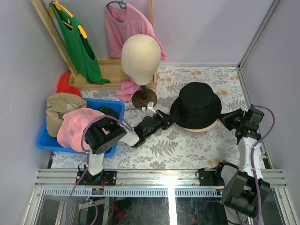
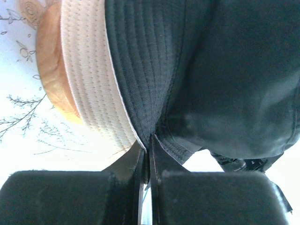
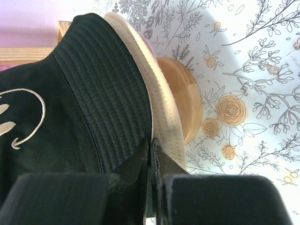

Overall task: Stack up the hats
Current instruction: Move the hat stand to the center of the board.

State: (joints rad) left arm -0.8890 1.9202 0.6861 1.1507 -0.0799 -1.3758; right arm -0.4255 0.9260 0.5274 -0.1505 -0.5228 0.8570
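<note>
Two stacked hats sit right of centre on the table [image 1: 187, 150]: a black bucket hat [image 1: 196, 105] crown-up, brim-down, over a cream hat [image 1: 199, 127] whose brim shows along the near edge. We note the black brim is drawn out slightly left to right, so its long axis runs across the table between the two arms. In the left wrist view the left gripper [image 2: 149, 150] has its jaws pressed together on the black brim's edge, with the cream brim [image 2: 89, 70] just beside the pinch. The right gripper [image 3: 151, 152] is likewise clamped on the opposite edge of the black brim; we cannot tell whether the cream brim [image 3: 164, 108] is also caught there. A brown rounded piece [image 3: 183, 103] lies under the cream hat; we cannot tell what it is. A pink hat [image 1: 75, 129] and a tan cap [image 1: 61, 110] lie in the blue bin [image 1: 44, 138] at the left, well apart from the stack. The mannequin head [image 1: 140, 58] stands behind and left of the stack, near it. Open tabletop shows in front of the stack, while the table's right edge runs near the right arm.
</note>
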